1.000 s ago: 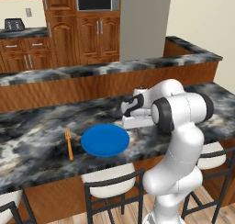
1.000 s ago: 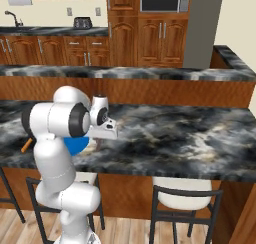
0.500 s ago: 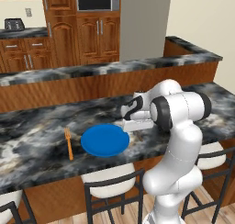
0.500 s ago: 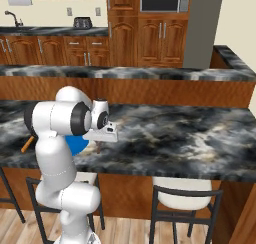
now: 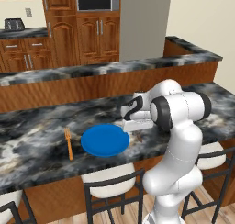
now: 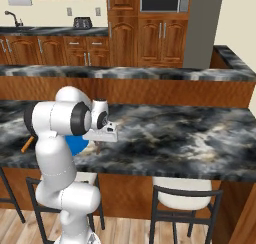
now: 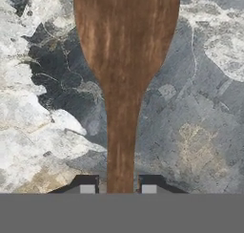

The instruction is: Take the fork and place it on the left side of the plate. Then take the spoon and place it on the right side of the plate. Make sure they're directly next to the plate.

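The brown spoon [image 7: 125, 60] lies along the hand view, bowl away from me, its handle running down between my gripper's [image 7: 118, 189] two fingertips, which are open around it just above the marble counter. In the left base view my gripper [image 5: 138, 133] hangs low at the right rim of the blue plate [image 5: 104, 139], with a bit of the spoon [image 5: 139, 137] showing under it. The orange fork [image 5: 69, 144] lies on the counter left of the plate, tines pointing to the far side. From the right base view the plate [image 6: 76, 144] and fork [image 6: 26, 144] peek out behind the arm.
The dark marble counter [image 5: 36, 126] has a raised ledge [image 5: 92, 71] behind it. Stools [image 5: 110, 182] stand under the front edge. Open marble stretches to the right of the hand [image 6: 175, 133].
The hand has come down toward the counter beside the plate's right rim, with the spoon between its open fingertips. Plate and fork have stayed where they were.
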